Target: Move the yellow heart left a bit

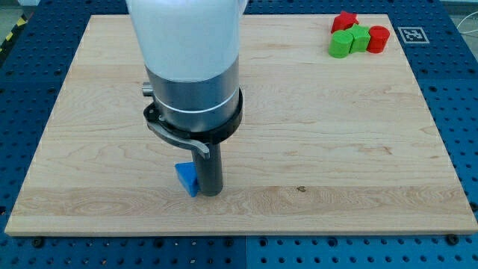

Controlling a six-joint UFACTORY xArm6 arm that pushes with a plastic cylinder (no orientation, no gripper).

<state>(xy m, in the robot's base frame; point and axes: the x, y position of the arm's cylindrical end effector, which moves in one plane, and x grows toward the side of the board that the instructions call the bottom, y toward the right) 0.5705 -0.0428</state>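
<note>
No yellow heart is seen on the bench [314, 149]; it may be hidden by the arm. No jaws exist: my tip [210, 193] is pressed beside the blue block [187, 178]. Progress cannot be judged.

Wooden board [314, 149] lies on blue perforated bench [463, 90]. Blue block [187, 178], shape unclear, near board's bottom edge, left of centre. Cluster at board's top right corner: red block [344, 20] at top, green block [342, 44] below it, second green block [360, 37] beside, red cylinder [379, 38] at right, all touching or nearly so. Black-and-white marker tag [411, 34] at same corner.
</note>
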